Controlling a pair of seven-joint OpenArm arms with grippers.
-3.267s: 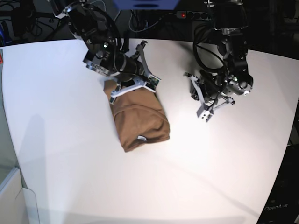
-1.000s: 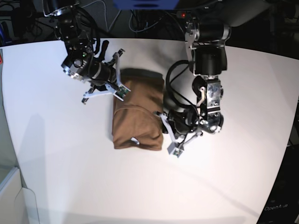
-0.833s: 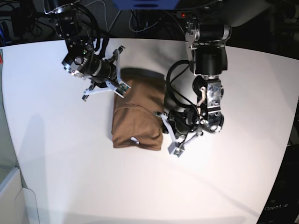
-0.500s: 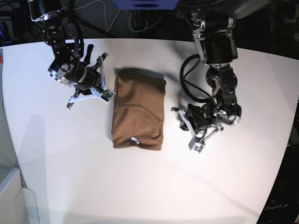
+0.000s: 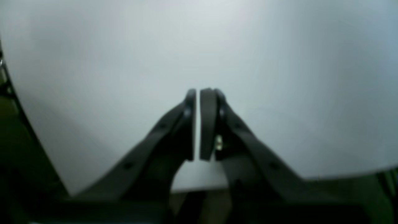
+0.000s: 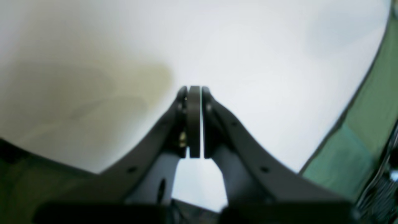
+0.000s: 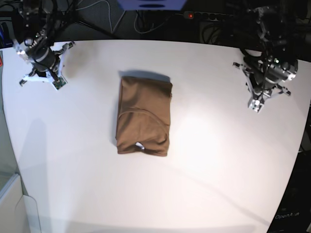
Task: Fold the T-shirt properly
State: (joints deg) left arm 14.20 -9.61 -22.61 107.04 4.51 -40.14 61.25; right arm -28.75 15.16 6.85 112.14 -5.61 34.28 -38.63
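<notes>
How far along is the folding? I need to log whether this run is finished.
Done, it seems: the T-shirt lies as a compact folded rectangle mid-table, its white neck label showing at the near edge. In hand: nothing; the left gripper and right gripper are shut, empty, and apart from the cloth at opposite sides. Left: apparently nothing.

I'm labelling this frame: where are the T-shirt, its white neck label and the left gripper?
T-shirt [image 7: 144, 114], base view, middle of the folded cloth.
White neck label [image 7: 140, 145], base view, at the near edge.
Left gripper [image 5: 198, 93], left wrist view, between the shut fingertips.
</notes>
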